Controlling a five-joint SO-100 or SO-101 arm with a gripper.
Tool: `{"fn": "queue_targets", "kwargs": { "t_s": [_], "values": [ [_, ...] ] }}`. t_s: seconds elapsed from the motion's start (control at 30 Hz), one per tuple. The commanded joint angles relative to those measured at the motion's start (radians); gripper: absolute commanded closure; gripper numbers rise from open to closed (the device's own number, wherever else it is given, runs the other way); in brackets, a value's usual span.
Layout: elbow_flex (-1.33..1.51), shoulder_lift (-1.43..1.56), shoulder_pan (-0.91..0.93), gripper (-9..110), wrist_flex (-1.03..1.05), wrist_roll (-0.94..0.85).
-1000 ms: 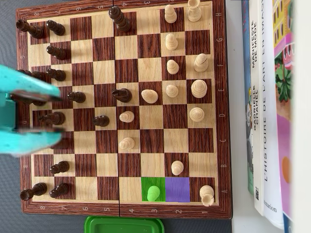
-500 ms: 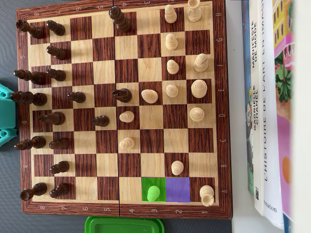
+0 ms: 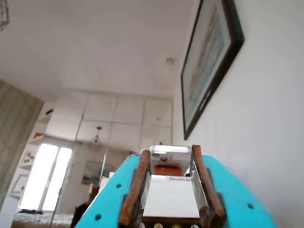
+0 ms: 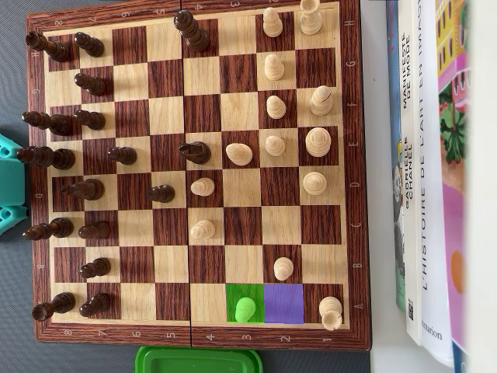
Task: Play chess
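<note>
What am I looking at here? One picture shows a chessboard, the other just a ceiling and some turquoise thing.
The turquoise thing is a small robot arm's gripper, a two-finger claw. One camera rides on it and is now tilted up at the room: ceiling, a framed picture on the wall. The claw's fingers stand apart with nothing between them.

The other camera hangs above the table. It shows a wooden chessboard mid-game, dark pieces at the left, light pieces at the right. One square is tinted green with a green-tinted piece on it, and the next square is purple. Only a bit of the turquoise arm peeks in at the left edge. Books lie at the right.
</note>
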Motion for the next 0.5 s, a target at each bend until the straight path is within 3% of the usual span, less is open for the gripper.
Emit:
{"fn": "queue_targets", "kwargs": {
  "t_s": [0.0,0.47],
  "values": [
    [0.02,0.009,-0.012,88,-0.066,0.0],
    [0.02,0.011,-0.025,88,-0.382,-0.002]
  ]
}}
